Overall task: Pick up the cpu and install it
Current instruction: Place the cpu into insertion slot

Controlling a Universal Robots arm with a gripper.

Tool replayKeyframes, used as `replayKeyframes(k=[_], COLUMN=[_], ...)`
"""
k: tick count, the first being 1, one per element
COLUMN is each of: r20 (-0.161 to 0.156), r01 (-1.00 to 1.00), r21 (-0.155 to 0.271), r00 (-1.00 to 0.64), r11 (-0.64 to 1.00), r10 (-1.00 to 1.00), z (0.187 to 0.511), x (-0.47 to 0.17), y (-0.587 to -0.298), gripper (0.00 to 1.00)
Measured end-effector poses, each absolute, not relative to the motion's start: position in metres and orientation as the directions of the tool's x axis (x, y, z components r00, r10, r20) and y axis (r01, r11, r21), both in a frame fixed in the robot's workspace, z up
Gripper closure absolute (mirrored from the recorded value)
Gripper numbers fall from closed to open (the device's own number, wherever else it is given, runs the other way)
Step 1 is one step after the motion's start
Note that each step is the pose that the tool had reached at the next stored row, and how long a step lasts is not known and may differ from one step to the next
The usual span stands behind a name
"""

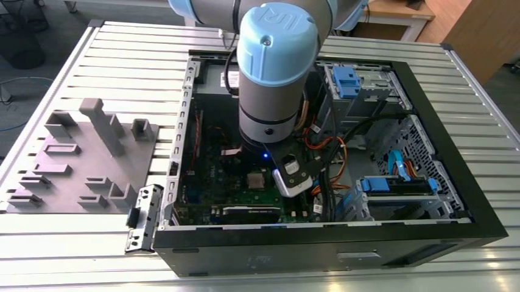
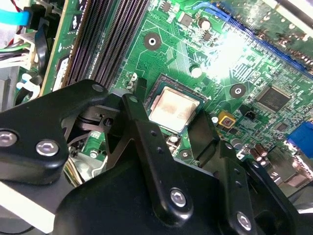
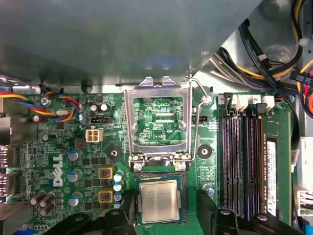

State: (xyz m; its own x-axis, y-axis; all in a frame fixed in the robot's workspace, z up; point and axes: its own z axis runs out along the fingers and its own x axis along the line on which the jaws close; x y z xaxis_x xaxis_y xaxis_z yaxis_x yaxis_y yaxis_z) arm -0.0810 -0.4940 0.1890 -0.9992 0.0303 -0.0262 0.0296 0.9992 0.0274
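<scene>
The cpu, a small square chip with a silvery top, lies flat in its socket on the green motherboard; it also shows in the second wrist view. My gripper is low over it and open, with one black finger on each side of the chip and a small gap to its edges. In the first wrist view the gripper straddles the socket the same way. The silver socket frame stands hinged open beside the cpu.
The arm reaches down into an open black computer case on a slatted metal table. Memory slots and cable bundles lie close to the socket. A grey holder block sits at the exterior view's left.
</scene>
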Motion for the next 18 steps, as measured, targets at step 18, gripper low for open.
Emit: replayKeyframes(k=[18], r20=[-0.026], r01=[0.042], r21=[0.035], r00=[-0.999], r11=[0.999], r10=[0.043], z=[0.1918], x=[-0.0757], y=[-0.4940], gripper=[0.39])
